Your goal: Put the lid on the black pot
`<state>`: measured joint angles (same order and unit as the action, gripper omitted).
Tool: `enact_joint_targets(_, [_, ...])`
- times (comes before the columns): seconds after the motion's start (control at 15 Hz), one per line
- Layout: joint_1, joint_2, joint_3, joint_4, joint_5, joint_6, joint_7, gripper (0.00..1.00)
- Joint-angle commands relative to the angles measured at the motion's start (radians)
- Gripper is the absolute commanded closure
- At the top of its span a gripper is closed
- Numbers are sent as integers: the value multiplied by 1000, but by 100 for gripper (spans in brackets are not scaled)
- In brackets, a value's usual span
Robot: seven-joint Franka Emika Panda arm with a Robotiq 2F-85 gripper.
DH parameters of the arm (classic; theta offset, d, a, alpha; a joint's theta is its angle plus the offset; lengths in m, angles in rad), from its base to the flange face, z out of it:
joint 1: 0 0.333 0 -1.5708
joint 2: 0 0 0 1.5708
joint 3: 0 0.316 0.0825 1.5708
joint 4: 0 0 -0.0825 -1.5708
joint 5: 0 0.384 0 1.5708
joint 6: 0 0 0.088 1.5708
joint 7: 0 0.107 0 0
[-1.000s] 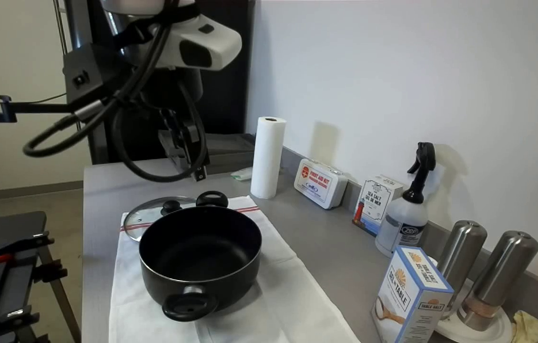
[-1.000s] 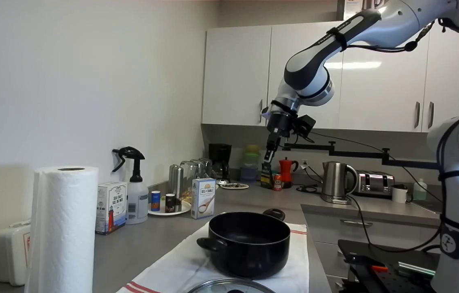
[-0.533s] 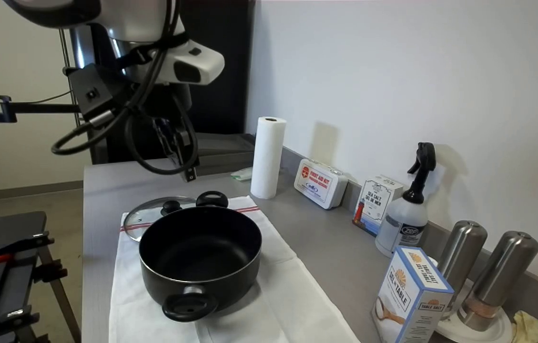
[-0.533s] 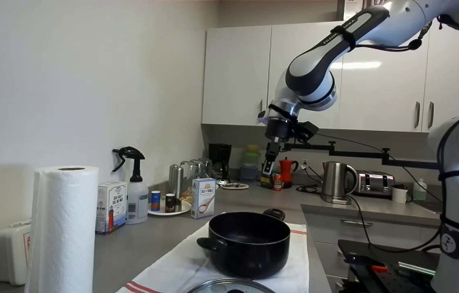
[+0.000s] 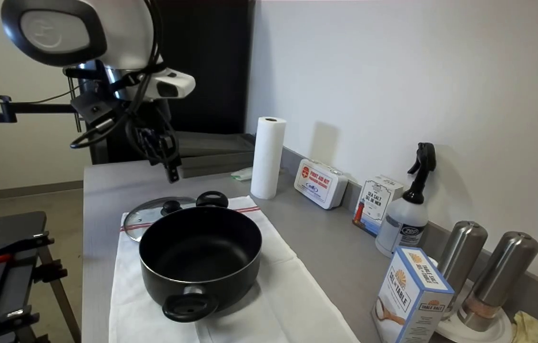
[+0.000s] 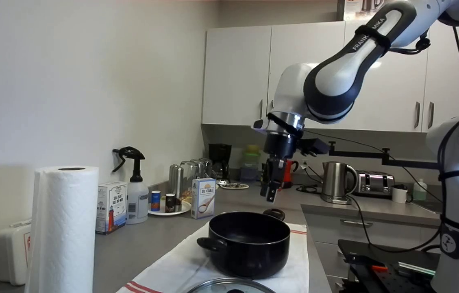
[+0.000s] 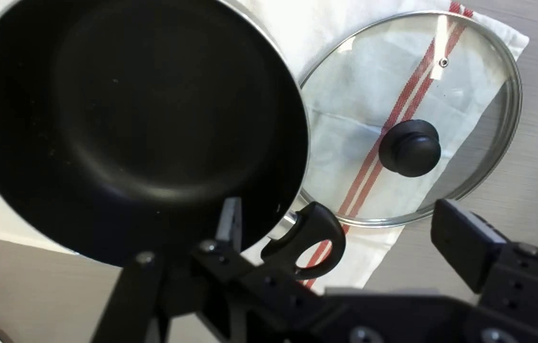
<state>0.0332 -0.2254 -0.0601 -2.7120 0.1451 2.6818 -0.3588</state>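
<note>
Plainly, the white towel (image 5: pixel 292 300) bears the black pot (image 5: pixel 200 257), which sits uncovered. The lid (image 7: pixel 383 107) lies just beside it, partly on that towel. My gripper (image 7: pixel 340 214) hangs higher, fingers (image 7: pixel 464 247) spread, holding nothing. None of the covering is done; I judge grasping the knob (image 7: pixel 414 150), lifting and seating remain.

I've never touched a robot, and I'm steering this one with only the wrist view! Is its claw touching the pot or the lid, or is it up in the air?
Observer: Up in the air: both exterior views show a gap between the gripper and both the pot and the lid.
Operator: Phew. Anything tall around that my picture misses?
Observer: Yes, a paper towel roll stands upright on the counter.
Operator: Any bottles, too?
Observer: Two: a spray bottle stands next to a sea salt box, and a soap bottle near the toaster.
</note>
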Motion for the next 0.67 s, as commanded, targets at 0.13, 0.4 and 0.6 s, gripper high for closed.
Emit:
enact_joint_targets(0.13, [-17, 134, 145, 6, -269, 118, 300, 0])
enact_joint_targets(0.4, [-13, 226, 181, 65, -484, 102, 498, 0])
enact_joint_targets(0.6, [5, 293, 183, 114, -552, 104, 561, 0])
